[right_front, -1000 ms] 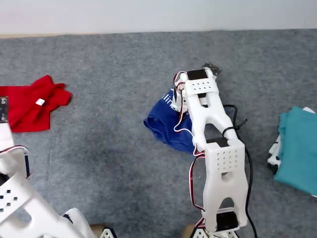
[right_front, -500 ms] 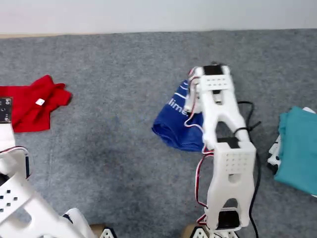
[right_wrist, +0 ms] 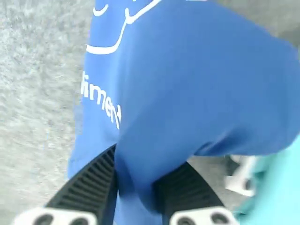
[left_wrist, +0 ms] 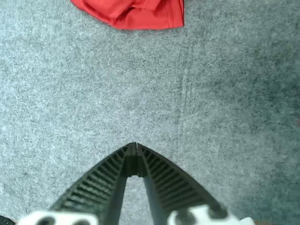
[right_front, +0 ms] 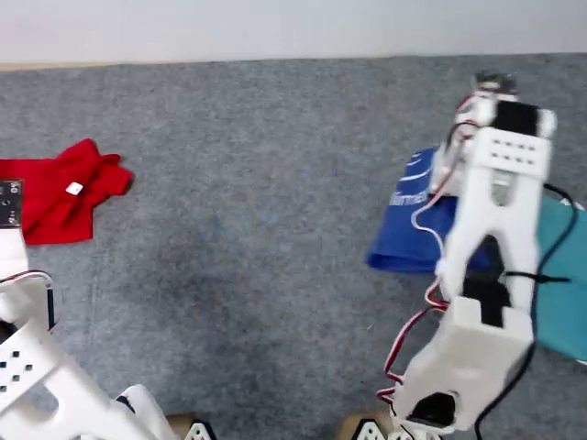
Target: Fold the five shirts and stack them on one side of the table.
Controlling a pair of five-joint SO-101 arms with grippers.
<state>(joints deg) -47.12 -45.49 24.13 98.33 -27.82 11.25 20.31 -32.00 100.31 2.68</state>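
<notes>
- Blue shirt (right_wrist: 187,84) is clamped between the right gripper (right_wrist: 136,187) fingers, with a fold of cloth filling the gap between them. It sits at the table's (right_front: 229,137) right side, just beside the teal shirt (right_front: 559,284).
- Left gripper (left_wrist: 136,151) has its fingertips pressed together on nothing, well apart from the red shirt (left_wrist: 136,11).

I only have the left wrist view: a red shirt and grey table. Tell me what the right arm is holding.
Observer: The right tool is shut on a blue shirt; the cloth is pinched between its jaws.
Operator: Give me that shirt's place on the table.
Observer: In the high view it is at the right side of the table, beside a teal shirt.
Operator: Report anything else near the teal one.
Observer: The right wrist view shows a white item next to the teal shirt; I cannot tell what it is.
</notes>
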